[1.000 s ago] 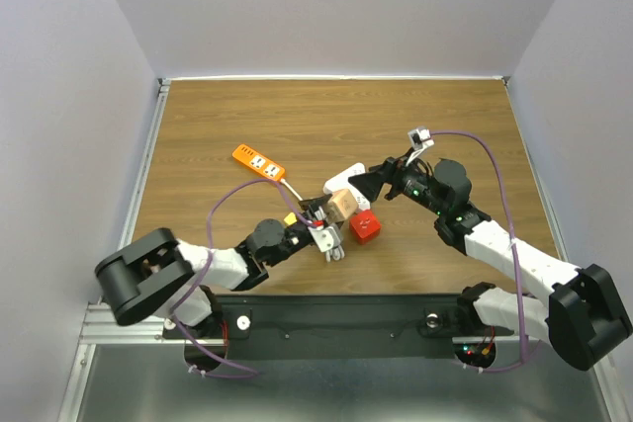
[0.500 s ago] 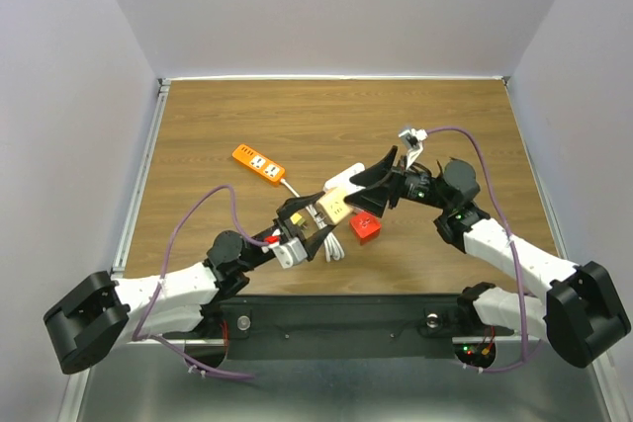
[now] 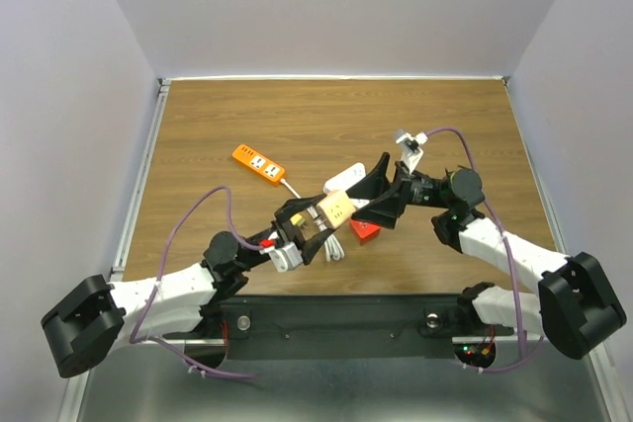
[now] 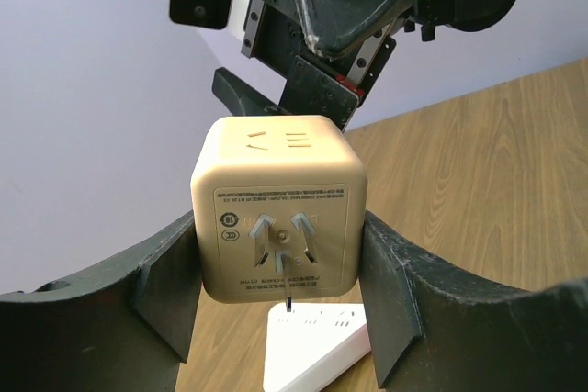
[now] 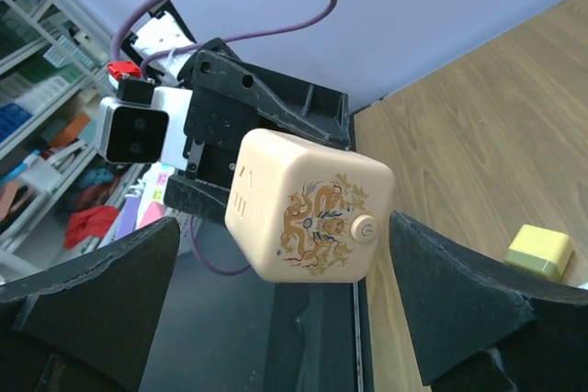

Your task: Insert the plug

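A beige cube plug adapter (image 3: 333, 209) is held in the air by my left gripper (image 3: 318, 227), which is shut on its sides. In the left wrist view the cube (image 4: 280, 181) shows its three metal prongs (image 4: 283, 236) facing the camera, above a white power strip (image 4: 317, 351). The white power strip (image 3: 342, 178) lies on the table behind the cube. My right gripper (image 3: 376, 192) is open, its fingers spread and facing the cube from the right without touching it. In the right wrist view the cube (image 5: 312, 218), with its dragon print and button, hangs between the open fingers (image 5: 469, 309).
An orange power strip (image 3: 259, 163) lies at the left centre of the wooden table (image 3: 247, 116). A red cube (image 3: 364, 232) sits below the right gripper. A white cable bundle (image 3: 333, 247) lies under the left gripper. A small yellow block (image 5: 542, 251) lies on the table.
My left arm has stretched out and lifted the beige cube higher. My right gripper has swung left toward the cube.
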`<action>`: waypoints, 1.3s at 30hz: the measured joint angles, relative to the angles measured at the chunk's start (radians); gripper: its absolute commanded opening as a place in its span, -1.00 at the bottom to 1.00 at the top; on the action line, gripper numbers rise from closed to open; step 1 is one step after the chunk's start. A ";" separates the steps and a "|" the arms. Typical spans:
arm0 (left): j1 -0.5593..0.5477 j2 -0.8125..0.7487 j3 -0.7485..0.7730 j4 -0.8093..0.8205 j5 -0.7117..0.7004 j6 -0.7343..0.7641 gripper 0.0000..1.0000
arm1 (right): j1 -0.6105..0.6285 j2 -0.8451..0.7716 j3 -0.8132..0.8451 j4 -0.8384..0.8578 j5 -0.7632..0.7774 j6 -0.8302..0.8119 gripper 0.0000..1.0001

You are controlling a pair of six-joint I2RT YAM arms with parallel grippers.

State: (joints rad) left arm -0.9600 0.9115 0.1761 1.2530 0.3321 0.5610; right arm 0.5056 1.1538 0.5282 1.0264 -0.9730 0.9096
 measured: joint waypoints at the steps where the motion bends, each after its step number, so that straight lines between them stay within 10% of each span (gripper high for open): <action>1: 0.000 0.006 0.002 0.000 0.002 0.000 -1.00 | 0.000 0.008 0.000 0.008 -0.003 0.005 0.99; 11: 0.000 0.035 0.036 0.003 0.018 0.007 -1.00 | 0.022 0.065 0.000 0.037 -0.021 0.029 0.92; 21: 0.000 0.070 0.040 0.048 0.034 0.006 -1.00 | 0.027 0.047 0.000 0.036 -0.018 0.021 0.36; 30: 0.000 0.117 0.054 0.099 0.007 0.017 -1.00 | 0.028 0.021 -0.006 0.029 0.029 0.007 -0.92; 39: 0.000 0.135 0.055 0.105 -0.025 0.006 0.08 | 0.032 0.013 -0.019 0.019 0.082 -0.019 -0.99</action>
State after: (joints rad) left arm -0.9596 1.0462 0.2306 1.3582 0.3073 0.5667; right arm 0.5381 1.1671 0.5091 1.0454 -0.8913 0.8902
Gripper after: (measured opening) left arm 0.702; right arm 0.710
